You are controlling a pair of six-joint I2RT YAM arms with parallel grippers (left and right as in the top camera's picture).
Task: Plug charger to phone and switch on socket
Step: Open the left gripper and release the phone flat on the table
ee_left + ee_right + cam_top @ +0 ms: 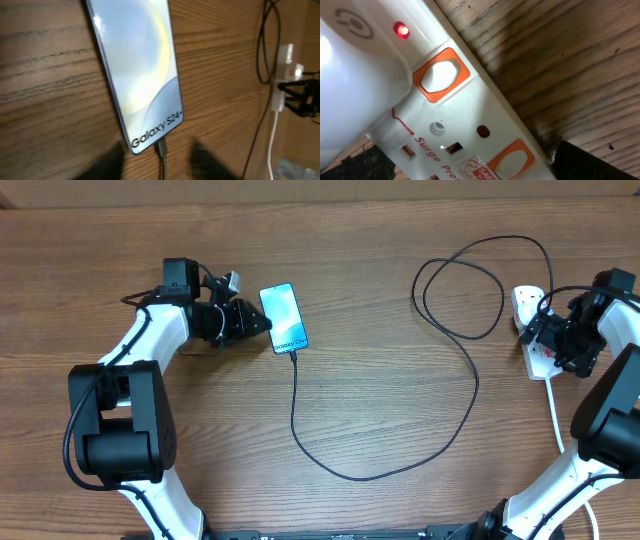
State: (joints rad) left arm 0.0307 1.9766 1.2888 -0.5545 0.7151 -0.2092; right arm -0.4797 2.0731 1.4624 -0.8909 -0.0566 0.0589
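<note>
The phone [283, 317] lies screen up on the wooden table, its light-blue screen reading "Galaxy S24+" in the left wrist view [140, 75]. The charger's black cable [293, 395] has its connector tip [161, 148] seated in the phone's bottom edge and loops right to the socket strip [526, 299]. My left gripper [265, 325] is open beside the phone, its fingers [160, 165] above the table. My right gripper [545, 345] is open, its fingers [470, 167] straddling the white strip [470, 115]. A red light [401, 30] glows next to an orange-framed switch [441, 75].
A white rounded plug body [350, 75] sits in the strip's end socket. A second orange-framed switch [512, 160] is further along the strip. The strip's white cord [553, 415] runs toward the front edge. The black cable makes loose loops [460, 290] at the back right.
</note>
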